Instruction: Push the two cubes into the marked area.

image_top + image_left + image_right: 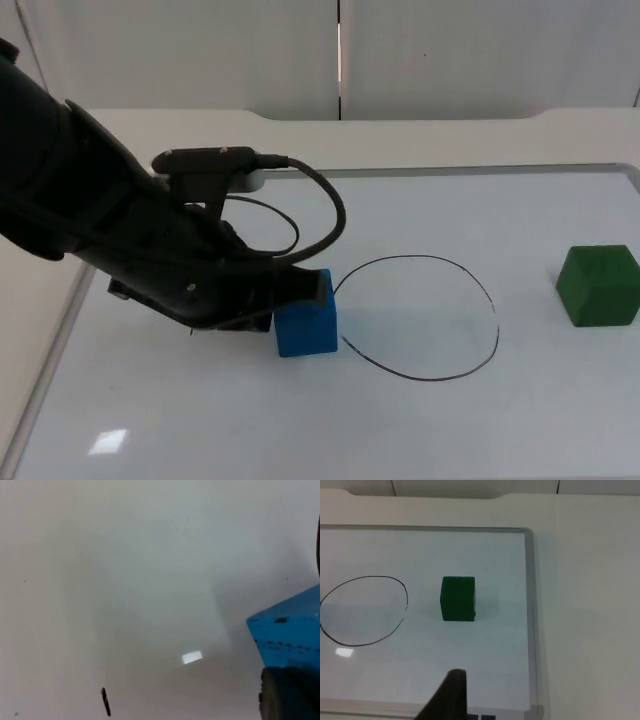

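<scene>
Two cubes are in play, and neither sits inside the marked area yet. Over on the left, the left gripper (262, 312) is down low on the whiteboard (520, 210), pressed up against the left face of the blue cube (306, 318); whether its jaws are apart or together, I cannot tell, the arm's bulk hides them. From the left wrist, the blue cube (292, 632) looms right at the black fingertip (287, 695), touching it. That blue cube stands just at the left edge of the hand-drawn black oval (420, 318), its right side meeting the line. Moving across, the oval is bare inside. Further right, the green cube (599, 285) sits well apart from the ring, near the whiteboard's right border. The right wrist looks down on the green cube (458, 599), upright, beside the oval (363, 610). The right gripper (451, 695) waits back above the near frame of the whiteboard (530, 605); its jaws, again, I cannot tell.
</scene>
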